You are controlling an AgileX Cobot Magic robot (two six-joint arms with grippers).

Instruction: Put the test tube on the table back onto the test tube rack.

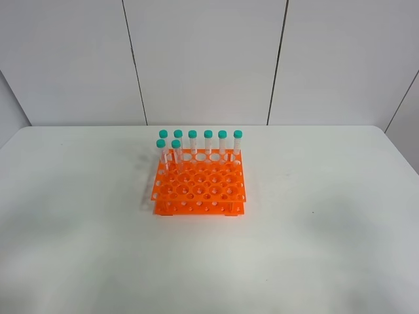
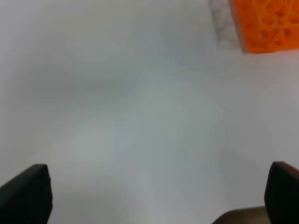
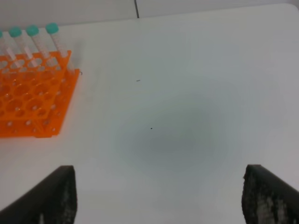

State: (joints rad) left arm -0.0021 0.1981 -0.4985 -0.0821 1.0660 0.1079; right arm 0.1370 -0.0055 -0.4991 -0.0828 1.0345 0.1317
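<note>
The orange test tube rack (image 1: 200, 190) stands in the middle of the white table (image 1: 314, 229). Several teal-capped tubes (image 1: 208, 140) stand upright in its back rows. No test tube lying on the table shows in any view. Neither arm appears in the exterior high view. My left gripper (image 2: 154, 193) is open over bare table, with only a corner of the rack (image 2: 266, 23) far ahead. My right gripper (image 3: 159, 196) is open too, nothing between its fingers, and the rack (image 3: 28, 102) with four capped tubes (image 3: 53, 39) lies well off to its side.
Grey wall panels (image 1: 203, 59) rise behind the table's far edge. The tabletop has rounded corners at the back left and right. Soft shadows fall on the surface in front of the rack.
</note>
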